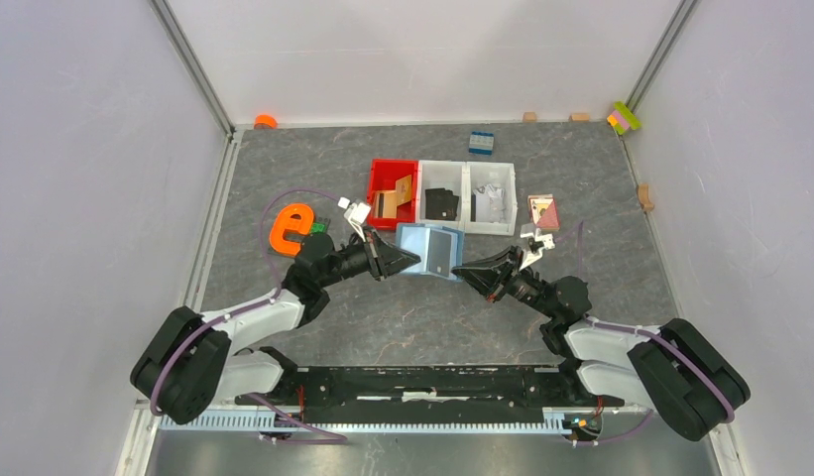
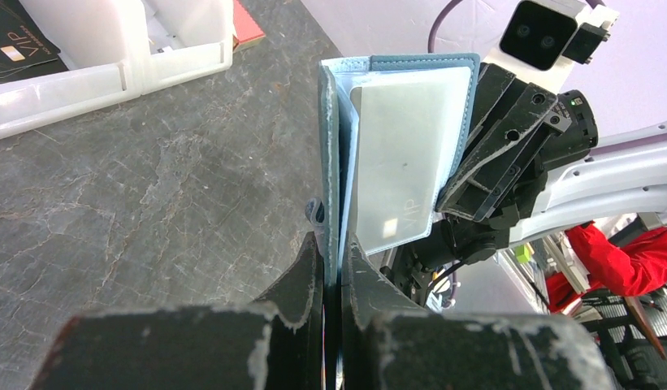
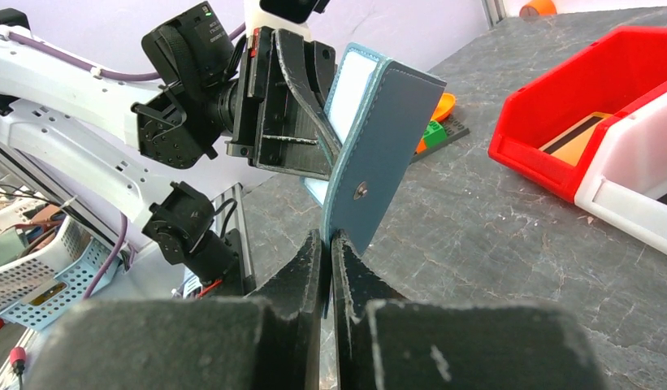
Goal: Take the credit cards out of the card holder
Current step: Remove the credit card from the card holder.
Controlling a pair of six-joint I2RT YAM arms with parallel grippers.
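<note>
Two pincers share the card holder (image 1: 428,250), held open off the table over its middle, just nearside of the bins (image 1: 466,188). Left pincer (image 2: 334,253) is clamped on one flap's edge, right pincer (image 3: 326,248) clamped on the other flap. Silvery credit card (image 2: 399,158) sits inside the right-held flap, long axis pointing away from the left pincer, just beside it. Left arm looks nearer for the pull, but must let go first.

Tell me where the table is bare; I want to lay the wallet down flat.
Widest bare patch: the table between the card holder and the arm bases. Also free: the far strip behind the red bin. Crowded: both white bins and the orange toy at left.
</note>
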